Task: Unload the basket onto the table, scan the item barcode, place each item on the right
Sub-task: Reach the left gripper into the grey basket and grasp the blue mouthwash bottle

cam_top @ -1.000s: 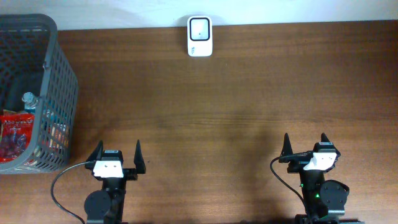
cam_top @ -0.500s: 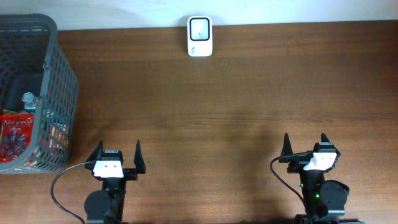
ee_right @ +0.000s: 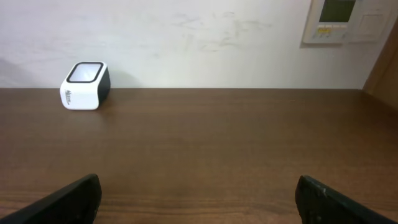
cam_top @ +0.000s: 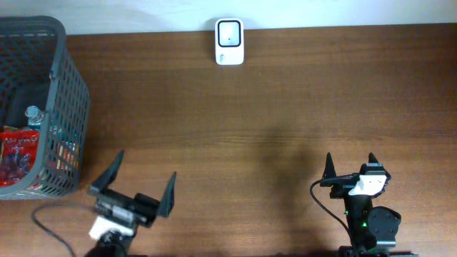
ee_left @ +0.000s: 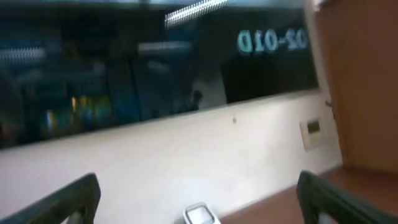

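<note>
The white barcode scanner (cam_top: 229, 41) stands at the table's far edge, also seen in the right wrist view (ee_right: 86, 86) and, blurred, low in the left wrist view (ee_left: 200, 214). Items lie in the grey basket (cam_top: 68, 86) at the left: a red snack packet (cam_top: 18, 153) and a clear bottle (cam_top: 32, 114); the rest is hidden by the mesh. My left gripper (cam_top: 145, 171) is open and empty, lifted and tilted, just right of the basket's near corner. My right gripper (cam_top: 350, 163) is open and empty at the front right, well away from both.
The brown wooden table (cam_top: 285, 121) ends at a white wall behind the scanner. A wall panel (ee_right: 339, 18) hangs at the upper right in the right wrist view. A black cable (cam_top: 50, 218) trails by the left arm's base.
My left arm has risen and swung, its fingers now spread wider in the overhead view and angled to the right. The right arm, scanner and basket have stayed put.
</note>
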Tool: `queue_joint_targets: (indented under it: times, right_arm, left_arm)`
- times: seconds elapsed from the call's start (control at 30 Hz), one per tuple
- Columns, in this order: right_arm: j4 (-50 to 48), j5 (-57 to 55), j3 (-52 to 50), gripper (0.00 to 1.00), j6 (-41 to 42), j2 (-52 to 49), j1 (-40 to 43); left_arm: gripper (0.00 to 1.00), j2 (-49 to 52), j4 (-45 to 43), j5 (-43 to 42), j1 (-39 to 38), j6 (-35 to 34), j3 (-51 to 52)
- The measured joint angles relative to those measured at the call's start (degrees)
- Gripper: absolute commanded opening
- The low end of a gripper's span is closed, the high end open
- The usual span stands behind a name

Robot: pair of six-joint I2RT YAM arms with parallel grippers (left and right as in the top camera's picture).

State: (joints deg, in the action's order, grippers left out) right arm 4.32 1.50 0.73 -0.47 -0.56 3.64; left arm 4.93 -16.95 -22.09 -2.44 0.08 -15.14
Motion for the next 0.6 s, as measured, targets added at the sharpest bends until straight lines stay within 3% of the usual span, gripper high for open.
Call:
queue_joint_targets:
  times: [0.1,0.17,0.23,0.33,0.47,0.6]
  right_arm:
    - [0.02,0.00,0.00,0.99,0.00,-0.04,0.00]
    - [-0.02,0.00,0.00,0.98,-0.02,-0.02,0.00]
    - [0.02,0.00,0.00,0.98,0.00,-0.11,0.00]
    - [0.00,0.00,0.00,0.98,-0.02,-0.13,0.00]
    - [0.00,0.00,0.00,0.99,-0.04,-0.13,0.00]
    - [0.02,0.00,0.00,0.98,-0.02,-0.13,0.00]
  left_arm:
    - [0.99,14.08,24.24,0.57,0.00,0.24,-22.40]
    - [0.99,21.81,30.93,-4.66,0.07,0.35,-31.19]
    - [0.99,27.06,31.19,-6.32,0.07,0.31,-35.54]
    - [0.99,34.40,39.69,1.16,0.09,-2.80,-44.76]
    - [0.99,55.71,69.70,14.91,0.22,-4.46,-73.57]
    - [0.99,70.97,77.42,23.34,0.79,-8.37,-87.56]
